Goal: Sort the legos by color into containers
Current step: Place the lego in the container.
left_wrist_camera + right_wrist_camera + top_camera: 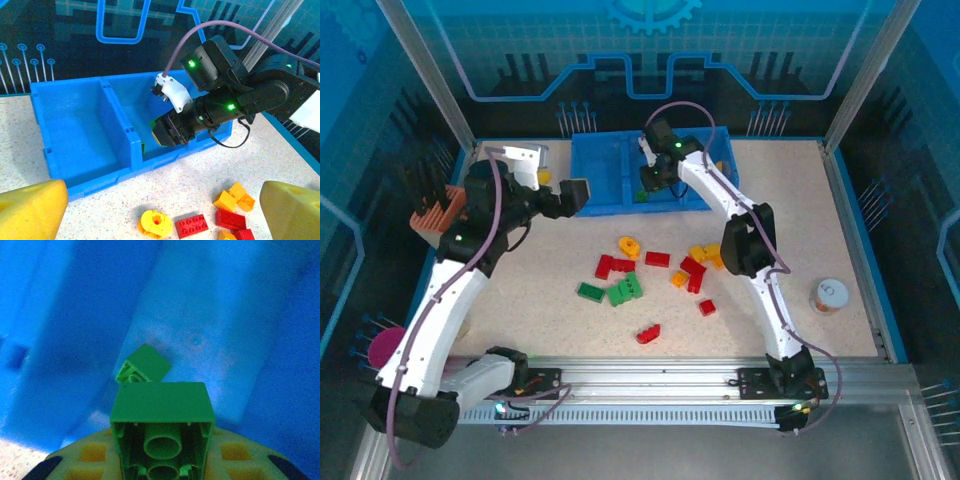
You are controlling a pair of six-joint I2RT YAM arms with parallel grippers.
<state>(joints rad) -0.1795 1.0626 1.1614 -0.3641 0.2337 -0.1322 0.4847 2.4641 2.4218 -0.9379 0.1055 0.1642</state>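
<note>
Right gripper point(167, 131) has its jaws pinched on a green lego brick point(160, 415), with the hollow underside facing the wrist camera. The long axis looks to run roughly in line with the fingers, pointing out at the bin.

Straight past it is the floor of the middle compartment point(215, 330) of the blue tray point(620, 207). A second green brick point(145, 365) sits in there, just up and left of the held one in the right wrist frame. Can't tell if the two touch. So the target is dead ahead of the jaws, and a plain let-go should probably do it.

Left gripper point(572, 196) hangs by the tray's front left edge, jaws spread wide with nothing in them. The loose legos point(657, 259) are scattered mid-frame on the table point(800, 240), roughly between both arms.
</note>
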